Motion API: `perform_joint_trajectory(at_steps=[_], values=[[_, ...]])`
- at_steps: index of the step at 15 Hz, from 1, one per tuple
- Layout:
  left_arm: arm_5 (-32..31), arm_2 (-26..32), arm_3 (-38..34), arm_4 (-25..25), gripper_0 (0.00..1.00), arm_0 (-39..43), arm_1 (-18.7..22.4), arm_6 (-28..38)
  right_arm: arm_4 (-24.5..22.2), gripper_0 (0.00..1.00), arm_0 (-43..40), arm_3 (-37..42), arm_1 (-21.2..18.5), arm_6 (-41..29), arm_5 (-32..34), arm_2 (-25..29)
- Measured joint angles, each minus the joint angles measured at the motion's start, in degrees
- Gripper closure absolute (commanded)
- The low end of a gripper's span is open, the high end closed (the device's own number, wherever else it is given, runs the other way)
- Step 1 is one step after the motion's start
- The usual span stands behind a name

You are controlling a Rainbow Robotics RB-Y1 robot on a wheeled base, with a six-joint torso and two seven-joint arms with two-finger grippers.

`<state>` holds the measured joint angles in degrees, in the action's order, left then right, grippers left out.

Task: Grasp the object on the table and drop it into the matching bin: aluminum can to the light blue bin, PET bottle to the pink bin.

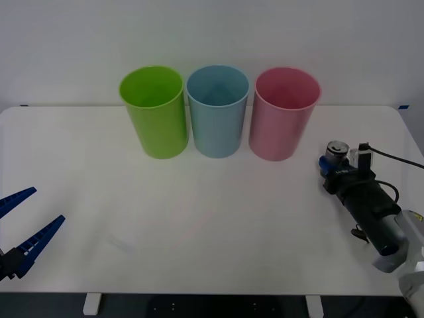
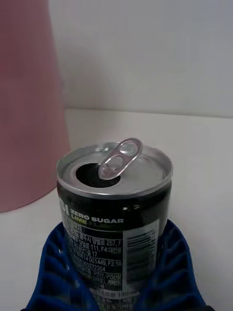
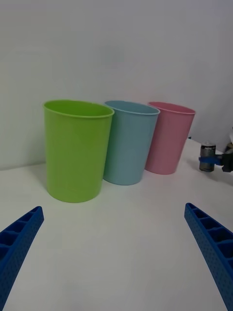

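Gripping the aluminum can (image 2: 116, 218) from both sides, the right gripper's (image 2: 116, 286) blue fingers (image 2: 177, 272) hold it upright, long axis vertical, silver top and raised pull tab up, on the counter (image 1: 212, 218) at four o'clock from the pink bin (image 1: 283, 116). Left gripper (image 1: 23, 225) idles, fingers spread.

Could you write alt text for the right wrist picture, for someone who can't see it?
A small black aluminum can with a silver top and raised pull tab stands on the white table, held between the two blue ribbed fingers of the right claw. The pink bin stands close beside it, against a plain pale wall.
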<state>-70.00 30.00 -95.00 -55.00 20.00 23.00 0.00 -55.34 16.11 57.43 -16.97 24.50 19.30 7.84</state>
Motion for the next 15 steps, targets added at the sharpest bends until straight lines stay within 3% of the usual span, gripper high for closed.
perform_joint_trajectory(at_steps=[7, 9, 15], values=[[0.0, 0.0, 0.0, 0.0, 0.0, 0.0, 0.0, 0.0, 0.07, 1.0, -2.46, 1.81, -0.18, -0.88, 12.02, 2.93], [0.0, 0.0, 0.0, 0.0, 0.0, 0.0, 0.0, 0.0, 0.04, 1.0, -5.58, 6.02, -0.5, -2.15, 13.62, 2.73], [0.0, 0.0, 0.0, 0.0, 0.0, -0.01, 0.0, 0.0, -4.08, 1.0, -14.5, 21.84, -1.96, -15.55, 20.17, 1.49]])
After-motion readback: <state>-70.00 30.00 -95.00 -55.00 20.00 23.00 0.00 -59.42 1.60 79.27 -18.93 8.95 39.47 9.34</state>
